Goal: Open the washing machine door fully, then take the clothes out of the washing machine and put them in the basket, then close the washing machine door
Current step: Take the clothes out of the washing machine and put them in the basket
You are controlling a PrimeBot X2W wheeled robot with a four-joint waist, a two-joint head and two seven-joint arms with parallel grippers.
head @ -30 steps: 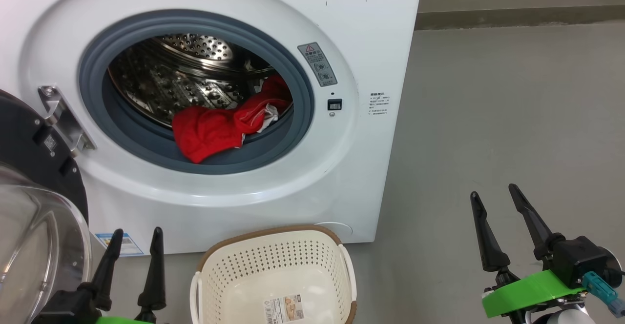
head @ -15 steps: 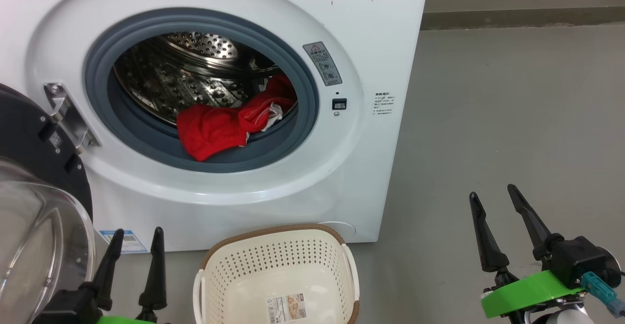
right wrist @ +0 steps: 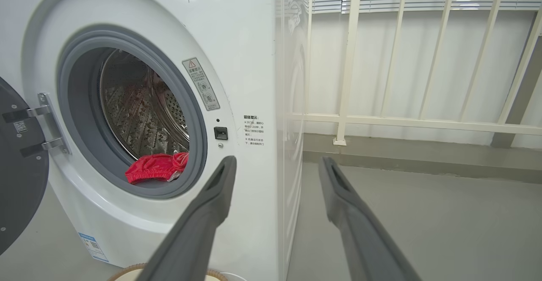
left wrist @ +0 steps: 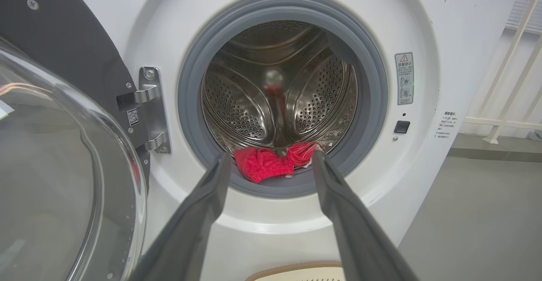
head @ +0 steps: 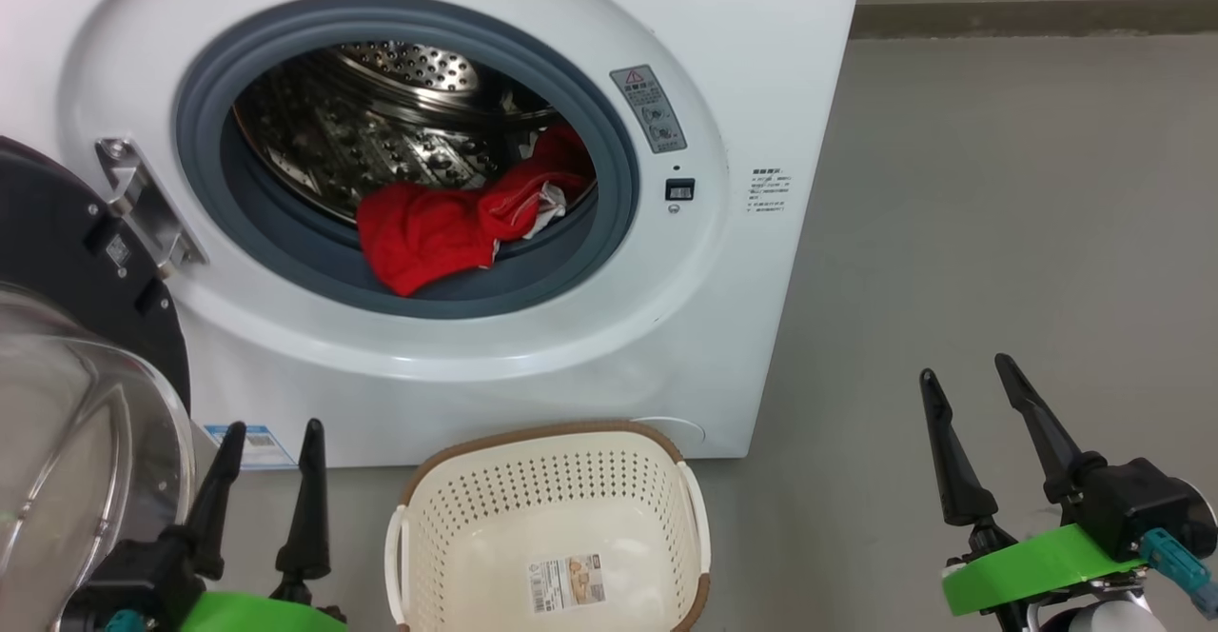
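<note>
Two grippers lie nearest, at the bottom corners of the head view. The left gripper [head: 273, 432] is held with its two dark fingers spread apart and nothing gripped, just beside the glass bowl of the door. The right gripper [head: 963, 369] is likewise spread and unloaded, over bare floor [head: 999, 232] well to the right of the machine.

One basket [head: 542, 434] stands on the floor between them, just before the bottom edge of the washing machine [head: 742, 89]. One sticker [head: 568, 582] is seen on its bottom in the head view. In both wrist views a strip of its brown rim is caught at the bottom edge.

One washing machine door [head: 57, 251] is swung wide to the left, hung on one steel hinge [head: 143, 213] at the left edge of the opening.

One heap of clothes [head: 428, 232], red with white parts, lies at the front of the drum [head: 381, 137]. It lies toward the drum's lower right and spills onto the lower lip of the grey gasket [head: 533, 280]. How many garments it holds cannot be counted.

One blue label [head: 252, 444] is seen at the lower left corner of the machine's front.

Through the left wrist view the drum is looked into head-on, its ribbed back wall is shown, and the clothes [left wrist: 264, 164] are framed between the fingertips of the left gripper [left wrist: 271, 156]. Through the right wrist view the right gripper [right wrist: 277, 160] is set against the machine's right side panel, with one white railing [right wrist: 347, 61] beyond it.
</note>
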